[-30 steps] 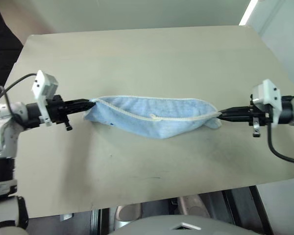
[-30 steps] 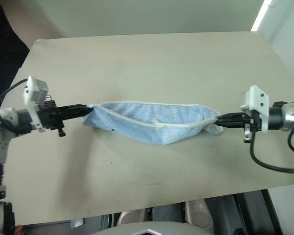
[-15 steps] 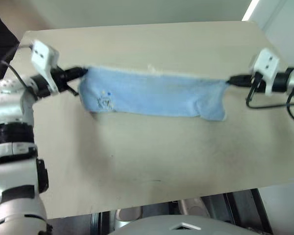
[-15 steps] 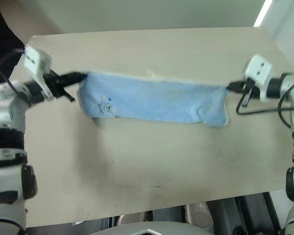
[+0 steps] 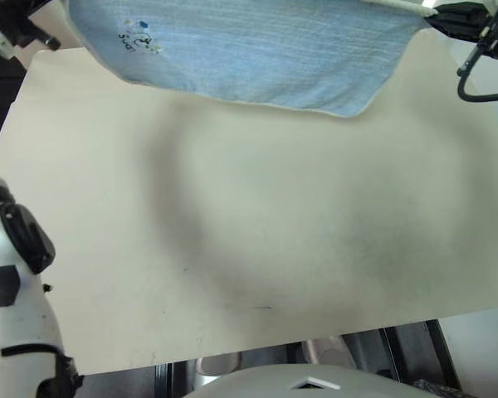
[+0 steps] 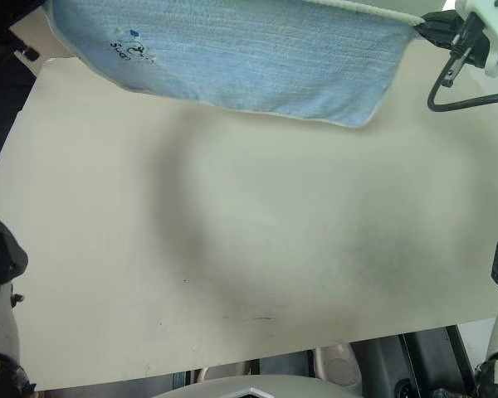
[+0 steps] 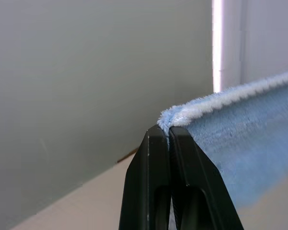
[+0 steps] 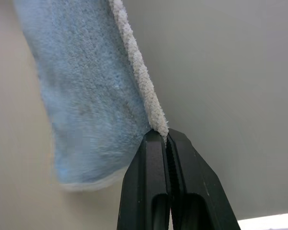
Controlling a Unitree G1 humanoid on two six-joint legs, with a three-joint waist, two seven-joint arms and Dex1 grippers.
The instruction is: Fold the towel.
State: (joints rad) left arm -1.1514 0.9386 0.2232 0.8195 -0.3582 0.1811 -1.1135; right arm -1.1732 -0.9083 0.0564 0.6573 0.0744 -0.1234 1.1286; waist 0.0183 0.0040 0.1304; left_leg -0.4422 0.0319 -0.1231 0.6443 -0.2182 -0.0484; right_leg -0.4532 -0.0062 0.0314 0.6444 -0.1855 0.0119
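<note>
Towel [image 5: 249,50] is hanging spread above the table [image 5: 257,249], clear of it. Left gripper [image 7: 169,132] and right gripper [image 8: 165,137] are each pinching a top corner. Lift-and-spread step; next likely calls for lowering it flat.

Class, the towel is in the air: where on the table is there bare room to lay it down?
The table is bare from its near edge to the hanging towel. Only the far strip is crowded, under the towel pinched between the left gripper and right gripper.

The towel's [image 5: 249,50] top edge and the left end effector are cut off in the head views.
</note>
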